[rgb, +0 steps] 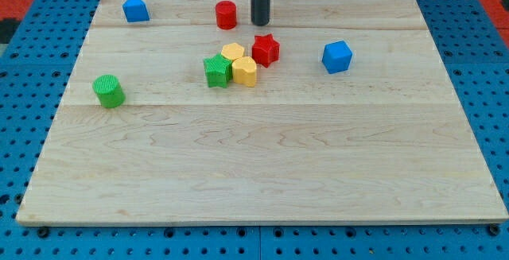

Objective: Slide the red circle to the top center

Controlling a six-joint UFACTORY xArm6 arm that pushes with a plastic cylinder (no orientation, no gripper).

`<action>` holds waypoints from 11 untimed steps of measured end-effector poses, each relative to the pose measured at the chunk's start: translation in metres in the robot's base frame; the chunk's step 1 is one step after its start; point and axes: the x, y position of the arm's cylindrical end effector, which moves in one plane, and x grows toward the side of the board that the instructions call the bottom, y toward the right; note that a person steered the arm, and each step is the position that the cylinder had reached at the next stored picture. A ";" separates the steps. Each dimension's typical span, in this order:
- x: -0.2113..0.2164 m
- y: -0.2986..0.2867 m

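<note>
Eight small blocks sit on the wooden board, and here is what shows:

- My tip is near the view's top, just to the right of the red circle. I cannot tell if they touch; a thin gap seems to show.
- The rod has no fingers at all, so nothing is held or squeezed (it can only push).
- The rod's upper part is cut off by the view's top edge.
- The red circle stands upright near the top edge of the board, a little left of the middle.
- A blue block sits at the top left, well apart from the rest. Its shape is hard to make out.
- A green cylinder stands alone at the left side.
- Four blocks huddle near the middle: a green star, two yellow blocks (a hexagon partly hidden behind a heart) and a red star.
- A blue cube sits to the right of the huddle, apart from it.
</note>
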 end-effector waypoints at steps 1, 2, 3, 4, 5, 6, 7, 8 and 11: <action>0.008 -0.024; 0.008 -0.079; -0.019 -0.055; -0.017 -0.014; -0.008 -0.062; -0.029 -0.091; -0.056 -0.056; -0.058 0.004; 0.006 0.001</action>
